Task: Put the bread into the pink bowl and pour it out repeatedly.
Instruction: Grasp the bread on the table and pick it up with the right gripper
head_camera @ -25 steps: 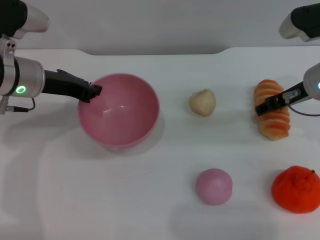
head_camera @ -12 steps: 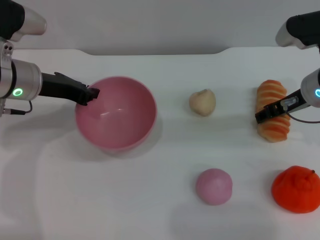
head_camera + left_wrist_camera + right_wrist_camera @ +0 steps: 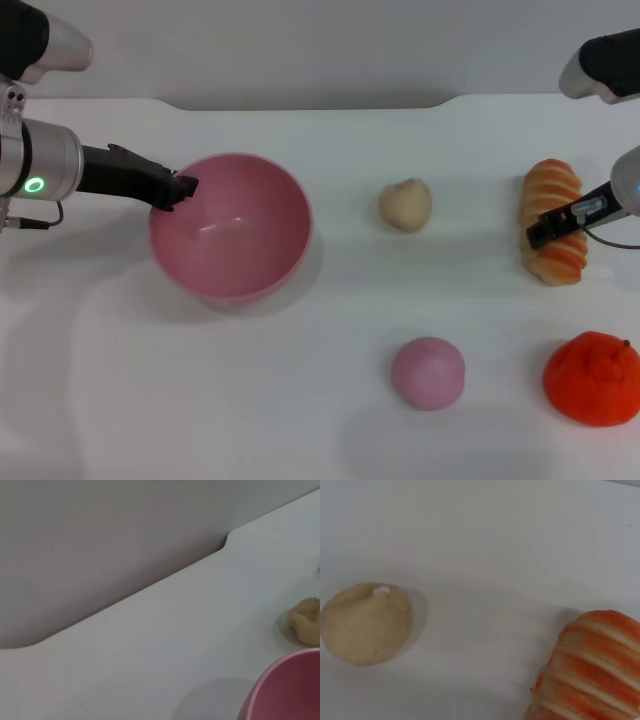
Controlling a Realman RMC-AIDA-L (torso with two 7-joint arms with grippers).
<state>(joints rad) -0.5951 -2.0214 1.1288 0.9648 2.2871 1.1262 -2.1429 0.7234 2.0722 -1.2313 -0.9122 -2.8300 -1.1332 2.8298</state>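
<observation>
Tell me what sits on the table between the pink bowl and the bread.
In the head view, only the small cream bun lies between the pink bowl and the bread; the rest of that stretch is bare white table.

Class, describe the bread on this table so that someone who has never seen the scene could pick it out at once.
On the white table, look to the robot's far right, where the right gripper sits over an elongated loaf, the bread. Its ridged orange-and-tan stripes separate it from the small round cream bun and the lumpy orange-red toy.
</observation>
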